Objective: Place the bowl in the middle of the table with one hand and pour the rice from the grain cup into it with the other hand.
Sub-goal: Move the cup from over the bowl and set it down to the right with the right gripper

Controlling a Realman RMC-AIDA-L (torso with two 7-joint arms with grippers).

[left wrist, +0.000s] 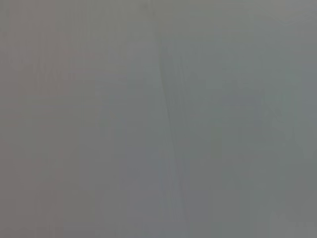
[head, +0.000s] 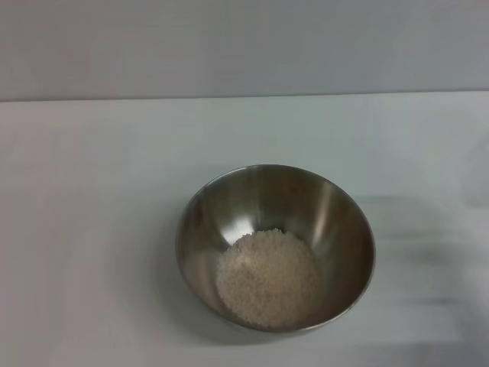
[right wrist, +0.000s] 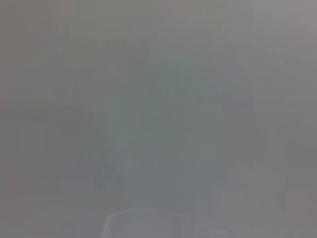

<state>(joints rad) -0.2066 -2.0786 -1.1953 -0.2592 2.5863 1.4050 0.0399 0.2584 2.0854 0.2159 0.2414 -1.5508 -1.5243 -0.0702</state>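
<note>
The bowl [head: 276, 248] sits on the white desk [head: 84, 229], roughly central and toward the near edge in the head view; it is round, of brushed stainless steel, with a thin rim and a shiny inside that throws back pale highlights; the rice [head: 267, 279] lies in its bottom as a low, cream-coloured, grainy mound, heaped slightly toward the near side; the desk is smooth, flat and matte, meeting a pale grey wall [head: 244, 46] at the back; no writing or label can be read on anything; neither end effector appears in the head view, and both wrist views give only a grey haze, so how far open either one is, or what it holds, cannot be told; a faint pale curved edge in the right wrist view cannot be identified.
</note>
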